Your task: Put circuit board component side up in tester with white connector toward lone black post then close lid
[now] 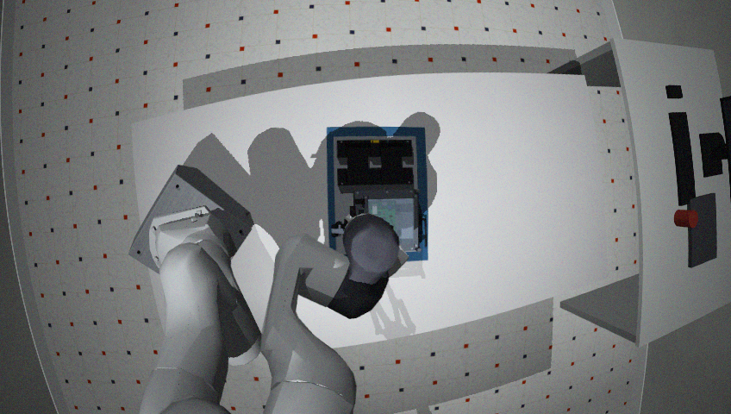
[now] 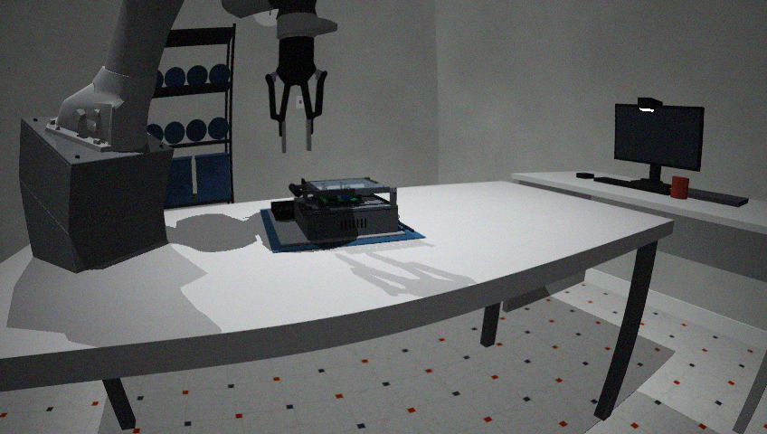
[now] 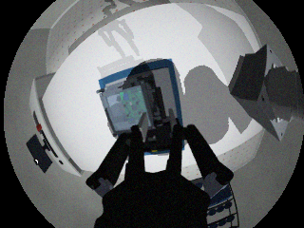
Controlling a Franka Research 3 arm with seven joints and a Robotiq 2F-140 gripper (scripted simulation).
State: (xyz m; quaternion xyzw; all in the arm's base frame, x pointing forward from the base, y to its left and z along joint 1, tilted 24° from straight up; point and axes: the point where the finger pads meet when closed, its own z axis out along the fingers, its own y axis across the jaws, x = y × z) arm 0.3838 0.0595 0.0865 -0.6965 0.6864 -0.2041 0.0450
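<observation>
A red mug (image 1: 685, 218) (image 2: 679, 186) (image 3: 39, 127) stands near a dark monitor (image 1: 702, 230) (image 2: 658, 136) (image 3: 39, 154) at the exterior view's right; a shelf rack (image 2: 231, 112) stands upper left.

Green circuit board (image 1: 384, 209) (image 2: 345, 199) (image 3: 133, 105) flat in dark tester (image 1: 385, 193) (image 2: 352, 219) (image 3: 149, 97), under lowered clear lid (image 1: 409, 221) (image 2: 344, 184) (image 3: 116, 114); latch unclear.

In the top view, the mat (image 1: 422, 153) (image 2: 269, 233) (image 3: 177, 90) lies on the table (image 1: 513, 179) (image 2: 484, 214) (image 3: 71, 85), right of the arm's pedestal (image 1: 151, 225) (image 2: 118, 209) (image 3: 252, 76) and left of the desk (image 1: 661, 297) (image 2: 564, 180) (image 3: 47, 119). On the mat, the tray (image 1: 351, 177) (image 2: 282, 209) (image 3: 153, 142) stands above the tester (image 1: 361, 196) (image 2: 352, 222) (image 3: 154, 102) in that view, with the circuit board (image 1: 382, 209) (image 2: 338, 199) (image 3: 133, 102) in the tester, under its lid (image 1: 408, 215) (image 2: 344, 185) (image 3: 116, 111).
</observation>
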